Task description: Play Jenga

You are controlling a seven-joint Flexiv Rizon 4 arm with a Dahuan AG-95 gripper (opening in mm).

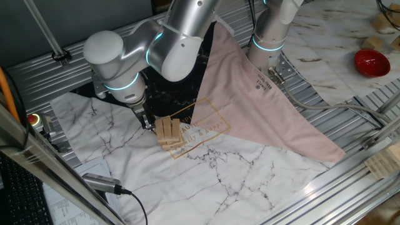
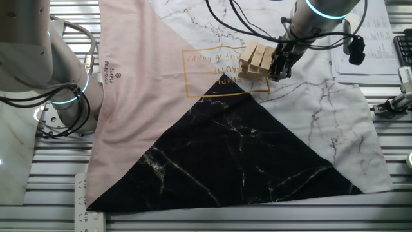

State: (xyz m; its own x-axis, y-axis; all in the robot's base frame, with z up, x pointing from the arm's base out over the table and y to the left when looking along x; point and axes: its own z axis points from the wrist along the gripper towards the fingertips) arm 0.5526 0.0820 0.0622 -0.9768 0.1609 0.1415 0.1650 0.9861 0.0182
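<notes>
The Jenga stack (image 1: 169, 132) is a small low pile of light tan wooden blocks in crosswise layers, standing on the marble-patterned cloth near its gold-printed frame. It also shows in the other fixed view (image 2: 256, 59). My gripper (image 1: 148, 122) points down right beside the stack, at its left side in one fixed view and at its right side in the other fixed view (image 2: 280, 66). Its dark fingers look close together, with the tips low at the stack's side, and nothing shows between them. Whether they touch a block I cannot tell.
The cloth has pink (image 1: 262, 106), black (image 2: 244, 148) and white marble (image 1: 206, 175) areas. A second arm's base (image 1: 270, 37) stands behind. A red bowl-like object (image 1: 372, 62) and wooden pieces (image 1: 382, 164) lie at the right. A cable plug (image 1: 103, 183) lies at the front.
</notes>
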